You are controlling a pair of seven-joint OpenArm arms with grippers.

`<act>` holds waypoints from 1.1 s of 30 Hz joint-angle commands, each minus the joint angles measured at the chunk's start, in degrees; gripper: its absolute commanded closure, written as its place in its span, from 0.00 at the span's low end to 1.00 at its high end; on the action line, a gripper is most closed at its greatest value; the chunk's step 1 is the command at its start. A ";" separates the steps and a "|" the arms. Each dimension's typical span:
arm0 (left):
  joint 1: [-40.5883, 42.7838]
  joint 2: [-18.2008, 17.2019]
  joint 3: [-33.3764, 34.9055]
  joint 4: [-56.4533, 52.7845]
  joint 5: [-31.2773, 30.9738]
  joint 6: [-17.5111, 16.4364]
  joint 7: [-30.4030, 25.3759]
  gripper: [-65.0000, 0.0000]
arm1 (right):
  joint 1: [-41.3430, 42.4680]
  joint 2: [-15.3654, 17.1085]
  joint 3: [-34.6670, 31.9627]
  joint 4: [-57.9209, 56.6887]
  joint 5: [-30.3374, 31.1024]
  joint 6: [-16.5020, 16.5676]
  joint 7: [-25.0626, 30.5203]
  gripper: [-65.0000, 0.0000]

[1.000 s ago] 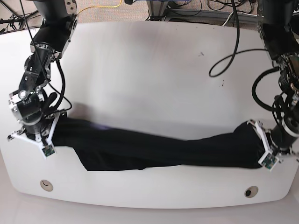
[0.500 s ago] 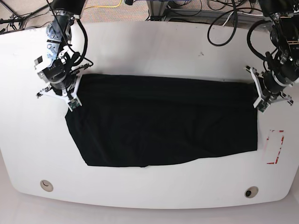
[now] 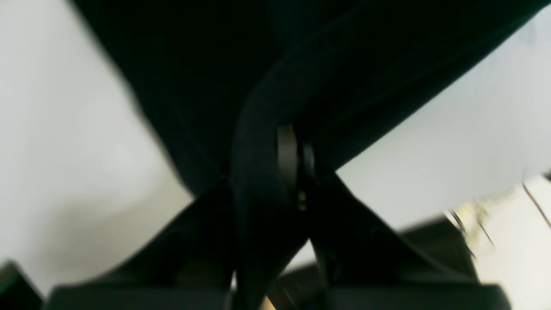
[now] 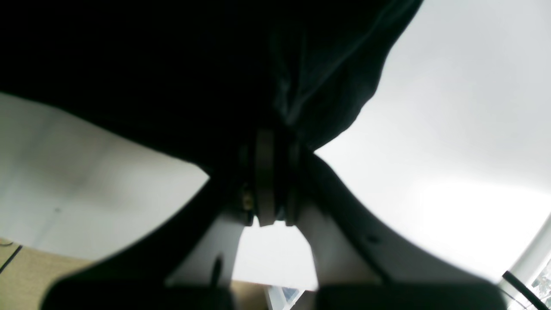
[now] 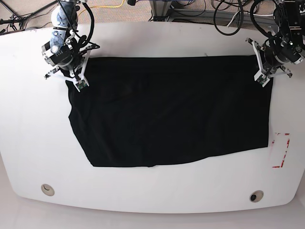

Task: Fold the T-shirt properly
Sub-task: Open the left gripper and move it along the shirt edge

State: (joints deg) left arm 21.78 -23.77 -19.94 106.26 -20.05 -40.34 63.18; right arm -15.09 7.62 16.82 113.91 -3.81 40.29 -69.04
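The black T-shirt (image 5: 167,109) is spread out over the white table (image 5: 157,40), its far edge held up by both grippers, with no print showing. My right gripper (image 5: 72,76), at the left of the base view, is shut on the shirt's far left corner. In the right wrist view the fingers (image 4: 264,172) pinch a bunched fold of the black cloth (image 4: 172,64). My left gripper (image 5: 266,71), at the base view's right, is shut on the far right corner. The left wrist view shows its fingers (image 3: 287,155) clamped on a hem of the dark cloth (image 3: 258,64).
A red-outlined marker (image 5: 281,150) lies on the table near the right edge, beside the shirt. Two round holes (image 5: 46,189) (image 5: 256,196) sit near the front edge. Cables (image 5: 224,19) run along the back.
Both grippers have moved from near the front edge to the back of the table with the shirt's edge. The bunched strip of cloth has opened out into a broad sheet.
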 commanded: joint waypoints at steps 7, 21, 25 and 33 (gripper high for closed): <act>-0.46 -2.12 -0.32 -5.91 8.05 0.34 -0.45 0.98 | -1.30 0.69 0.19 0.86 -0.80 -0.29 0.24 1.00; -7.23 -3.70 4.96 -5.47 10.08 0.34 -0.19 0.98 | -0.07 0.69 0.19 0.86 -0.80 -0.29 0.24 1.00; -9.34 -5.11 8.38 -5.38 10.08 0.34 -0.19 0.97 | 0.63 0.69 0.19 -0.02 -0.80 -0.29 0.24 1.00; -11.54 -6.34 10.85 -5.73 9.99 0.34 0.25 0.82 | 1.69 0.78 0.28 -2.57 -0.80 -0.29 2.62 1.00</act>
State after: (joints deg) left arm 11.57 -28.82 -8.58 99.90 -11.40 -40.40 62.81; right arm -14.35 7.62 16.58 111.00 -3.05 40.51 -67.90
